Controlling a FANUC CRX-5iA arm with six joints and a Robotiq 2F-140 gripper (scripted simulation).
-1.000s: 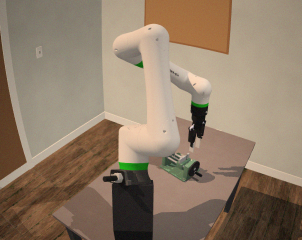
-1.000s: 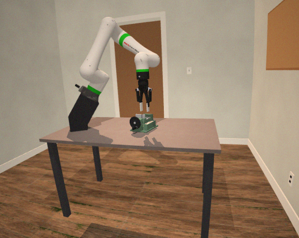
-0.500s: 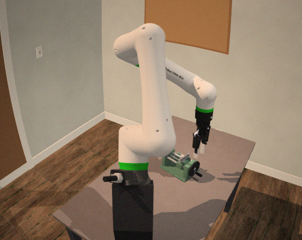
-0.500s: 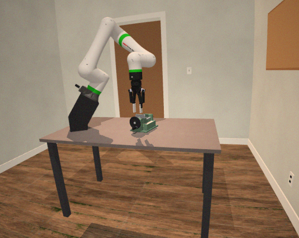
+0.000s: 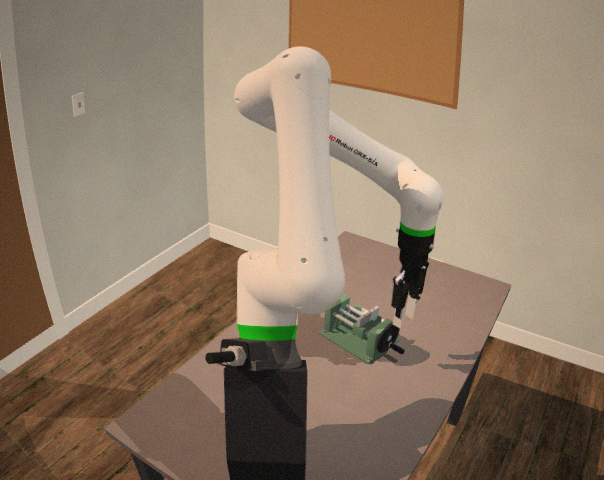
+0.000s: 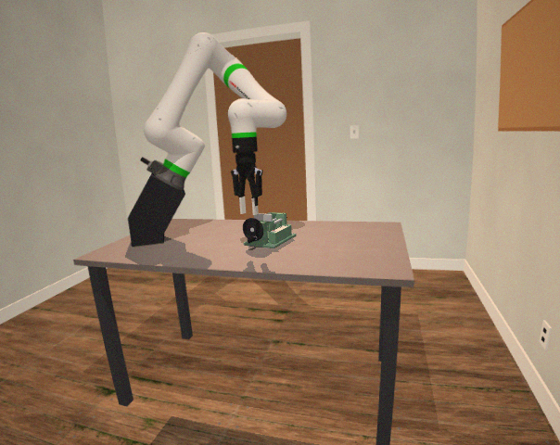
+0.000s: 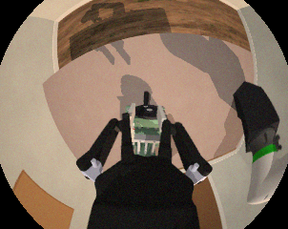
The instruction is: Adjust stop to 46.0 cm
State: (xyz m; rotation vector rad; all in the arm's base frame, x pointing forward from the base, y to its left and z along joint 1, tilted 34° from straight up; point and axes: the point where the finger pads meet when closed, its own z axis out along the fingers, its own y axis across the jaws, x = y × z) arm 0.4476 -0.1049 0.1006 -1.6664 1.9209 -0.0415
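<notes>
The green screw-stop fixture (image 5: 351, 345) (image 6: 281, 235) stands on the table. A black handwheel (image 5: 387, 338) (image 6: 252, 229) is on one end, with a crank handle (image 5: 397, 348) (image 7: 146, 98) sticking outward. A pale grey block (image 5: 367, 314), which looks like the stop, sits on the rods near the handwheel end. A pale scale strip shows along the fixture's side in the exterior view; its reading is too small to tell. My gripper (image 5: 404, 314) (image 6: 248, 209) (image 7: 146, 109) points down, partly open and empty, above the handwheel end. Its fingertips are apart from the wheel.
The table (image 5: 354, 403) (image 6: 347, 248) (image 7: 196, 86) carries the fixture and the arm's black pedestal (image 5: 265, 413) (image 6: 156, 210) (image 7: 256, 110). The table edge lies beyond the handwheel side. Shadows of the arm and gripper fall around the fixture.
</notes>
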